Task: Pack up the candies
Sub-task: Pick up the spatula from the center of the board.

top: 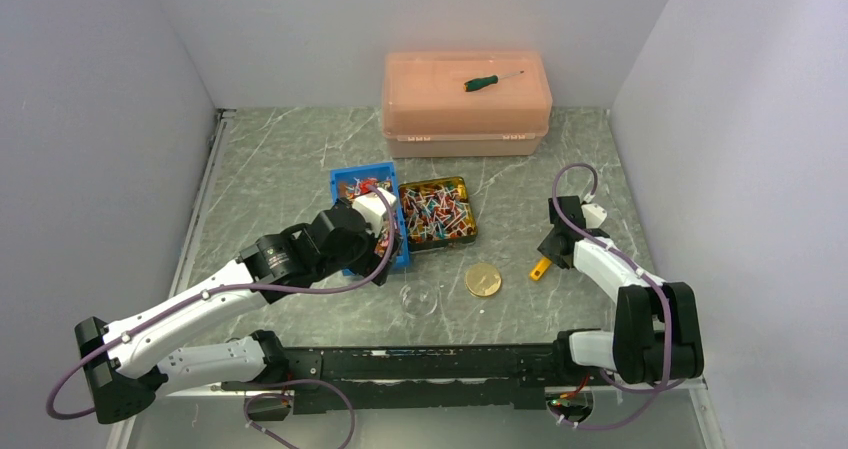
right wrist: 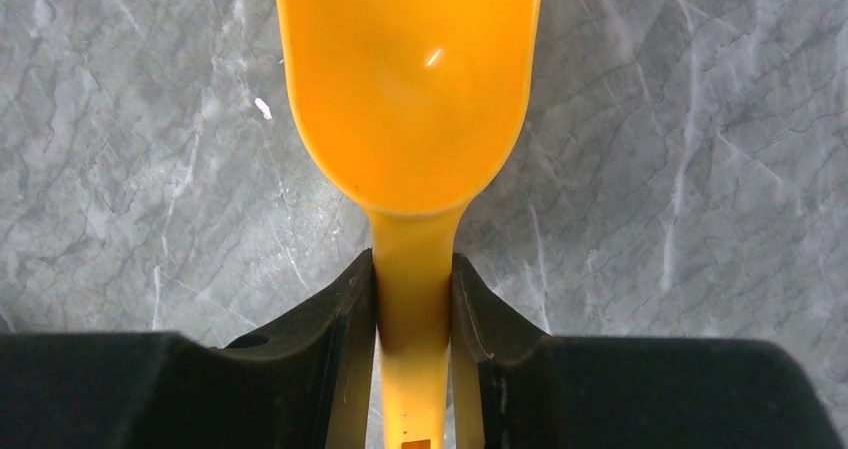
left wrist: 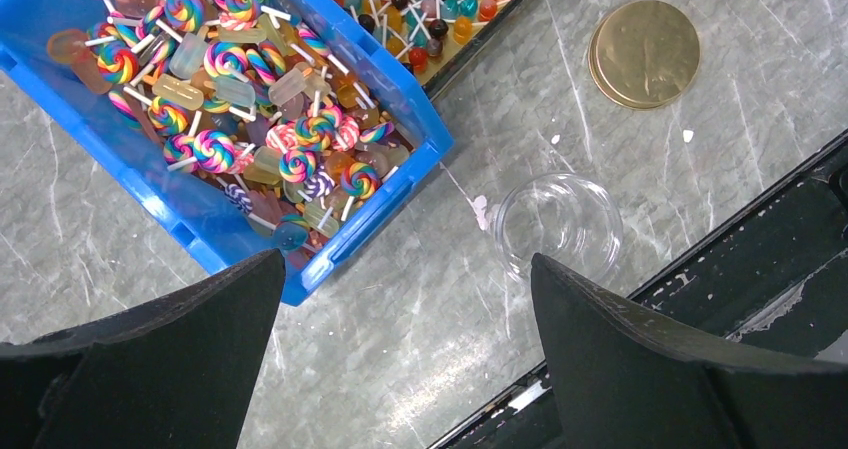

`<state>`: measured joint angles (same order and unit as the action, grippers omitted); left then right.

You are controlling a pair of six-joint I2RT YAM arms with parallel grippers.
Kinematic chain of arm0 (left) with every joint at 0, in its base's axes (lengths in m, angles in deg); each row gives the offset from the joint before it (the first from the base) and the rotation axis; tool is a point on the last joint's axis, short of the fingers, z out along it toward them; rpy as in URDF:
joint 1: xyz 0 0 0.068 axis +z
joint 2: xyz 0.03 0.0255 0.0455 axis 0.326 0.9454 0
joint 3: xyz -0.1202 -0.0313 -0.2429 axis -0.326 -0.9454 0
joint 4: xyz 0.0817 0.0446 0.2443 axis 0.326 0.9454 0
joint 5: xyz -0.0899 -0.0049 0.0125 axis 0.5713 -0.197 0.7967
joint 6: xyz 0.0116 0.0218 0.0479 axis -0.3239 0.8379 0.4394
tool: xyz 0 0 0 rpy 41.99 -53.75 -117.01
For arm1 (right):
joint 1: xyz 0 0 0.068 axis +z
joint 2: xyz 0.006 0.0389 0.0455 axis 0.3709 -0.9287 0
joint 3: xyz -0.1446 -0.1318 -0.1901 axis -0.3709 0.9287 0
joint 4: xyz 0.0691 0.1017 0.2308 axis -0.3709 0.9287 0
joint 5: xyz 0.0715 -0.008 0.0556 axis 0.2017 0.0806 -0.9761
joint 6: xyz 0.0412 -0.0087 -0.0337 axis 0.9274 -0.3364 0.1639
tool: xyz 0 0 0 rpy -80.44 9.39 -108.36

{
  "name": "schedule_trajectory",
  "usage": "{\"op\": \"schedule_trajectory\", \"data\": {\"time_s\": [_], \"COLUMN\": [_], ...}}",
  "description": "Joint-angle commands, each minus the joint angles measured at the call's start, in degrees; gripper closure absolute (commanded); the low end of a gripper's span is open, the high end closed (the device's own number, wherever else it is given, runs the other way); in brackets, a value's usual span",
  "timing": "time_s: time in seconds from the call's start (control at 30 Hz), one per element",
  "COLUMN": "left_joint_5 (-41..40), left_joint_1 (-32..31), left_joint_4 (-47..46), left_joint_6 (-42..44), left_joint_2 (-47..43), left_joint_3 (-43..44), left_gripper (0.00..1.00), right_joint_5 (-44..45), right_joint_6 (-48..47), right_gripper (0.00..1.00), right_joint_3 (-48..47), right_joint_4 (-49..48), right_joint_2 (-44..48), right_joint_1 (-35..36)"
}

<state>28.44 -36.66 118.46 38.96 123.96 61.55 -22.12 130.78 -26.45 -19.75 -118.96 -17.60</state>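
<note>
Candies [top: 362,186] heap in a blue bin [top: 336,181], and more candies [top: 436,213] fill a gold tin [top: 473,231] beside it. The left wrist view shows swirl lollipops among the candies [left wrist: 230,119] in the bin [left wrist: 400,89]. My left gripper [top: 383,254] hangs open over the bin's near corner, its midpoint [left wrist: 405,269] above bare table, holding nothing. At the right, my right gripper [top: 553,254] is shut on the handle of an orange scoop [top: 541,268]. Both fingers [right wrist: 340,309] press the handle, and the empty scoop [right wrist: 410,89] bowl points away from the right gripper [right wrist: 413,279].
A clear round jar [top: 420,297] [left wrist: 557,224] and a gold lid [top: 483,280] [left wrist: 645,51] lie in front of the tin. A peach box [top: 465,119] with a green-handled screwdriver [top: 490,81] on top stands at the back. A black rail [top: 420,364] runs along the near edge.
</note>
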Motion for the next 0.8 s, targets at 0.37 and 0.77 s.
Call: {"op": "schedule_trajectory", "data": {"time_s": [0.37, 0.77], "left_joint_5": [-3.3, 2.2], "left_joint_1": [1.0, 8.4], "left_joint_4": [-2.2, 3.1], "left_joint_6": [-0.9, -4.9], "left_joint_2": [-1.6, 1.9], "left_joint_3": [-0.1, 8.2], "left_gripper": [0.01, 0.01], "right_joint_5": [-6.7, -23.4], "right_joint_6": [-5.0, -13.0], "right_gripper": [1.00, 1.00], "right_joint_3": [-3.7, -9.2], "right_joint_4": [4.7, 8.0], "right_joint_2": [15.9, 24.7], "right_joint_1": [-0.1, 1.2]}}
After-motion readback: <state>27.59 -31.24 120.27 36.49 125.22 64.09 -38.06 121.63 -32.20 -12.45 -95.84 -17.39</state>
